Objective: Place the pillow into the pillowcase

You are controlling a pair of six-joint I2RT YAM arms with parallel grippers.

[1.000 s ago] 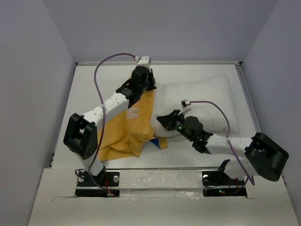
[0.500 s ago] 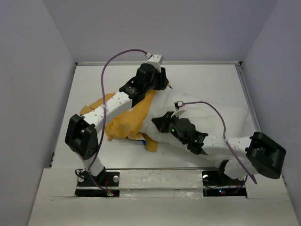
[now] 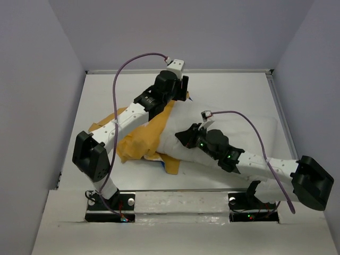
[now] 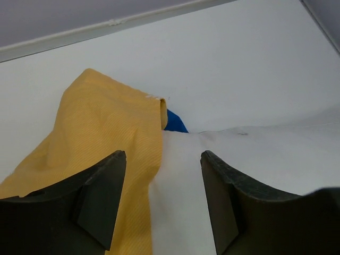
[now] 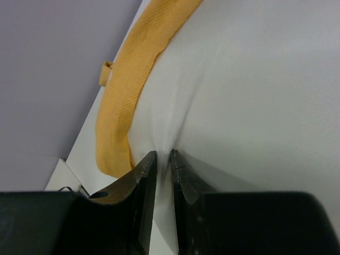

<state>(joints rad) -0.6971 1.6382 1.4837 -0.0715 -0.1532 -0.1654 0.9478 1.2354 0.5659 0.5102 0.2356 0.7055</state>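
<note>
- The pillow (image 3: 239,133) lies across the middle and right of the table (image 3: 234,87). Its left end touches the pillowcase (image 3: 141,139).
- The pillowcase is bunched to the pillow's left, yellow side up. In the left wrist view a blue corner (image 4: 174,122) shows at its far edge where it meets the pillow (image 4: 265,154).
- The right gripper (image 3: 179,136) sits at the pillow's left end. In its wrist view the jaws are nearly together and a pucker of white cloth (image 5: 255,95) gathers into the slit. It seems to pinch the pillow, though the bite may be slackening.
- Just beside those jaws runs the pillowcase's yellow hem (image 5: 127,90).
- The left gripper (image 3: 185,94) hovers over the far edge of the pillowcase, released, jaws wide with nothing between them.
- A second ago that gripper was clenched on the yellow cloth further left. It has since let go and shifted right.
- Since then the pillowcase has spread out toward the left, and the pillow sits lower and nearer the arms. The right arm reaches further, its elbow pushed out to the right.
- The right arm lies across the pillow's near side and hides much of it from above. The left forearm covers the middle of the pillowcase.
- Purple cables (image 3: 119,79) arc over both arms.
</note>
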